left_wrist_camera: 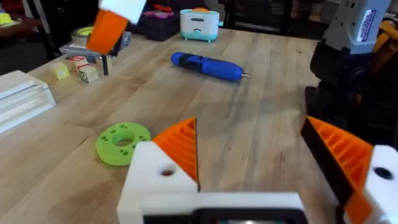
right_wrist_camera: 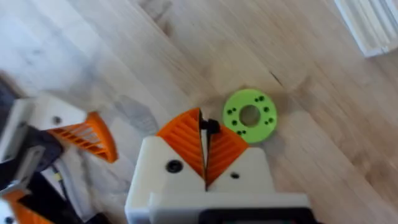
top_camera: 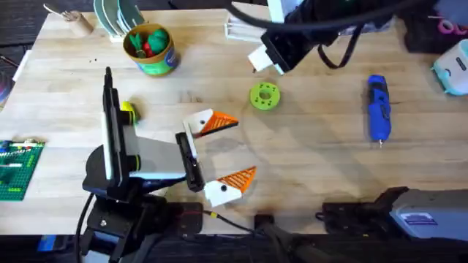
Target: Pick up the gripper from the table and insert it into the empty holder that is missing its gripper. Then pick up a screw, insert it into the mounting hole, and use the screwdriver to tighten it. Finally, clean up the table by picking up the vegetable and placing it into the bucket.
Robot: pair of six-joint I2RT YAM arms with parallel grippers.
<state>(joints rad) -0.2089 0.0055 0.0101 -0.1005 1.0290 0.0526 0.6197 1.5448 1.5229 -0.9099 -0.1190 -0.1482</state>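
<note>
The left end effector [top_camera: 243,148] lay low over the surface [top_camera: 322,161] with its jaws spread wide. Each white holder [top_camera: 197,123] already carried an orange gripper [top_camera: 221,122], so the fitting step looked done. The wide spread probably served to turn a holder's mounting hole [right_wrist_camera: 57,119] towards the other arm.

The right end effector [right_wrist_camera: 204,127] hung high above the green disc [right_wrist_camera: 249,116]. Its orange pads [right_wrist_camera: 183,140] were pressed together on a small dark piece, most likely the screw [right_wrist_camera: 211,127], though it was too small to be sure. Pinching it at the very tips would leave the shaft free to enter the hole.

The blue screwdriver [top_camera: 377,107] lay well apart to the right, ready for tightening. The yellow vegetable [top_camera: 129,109] sat beside the left arm, not yet in the bucket [top_camera: 162,60].
</note>
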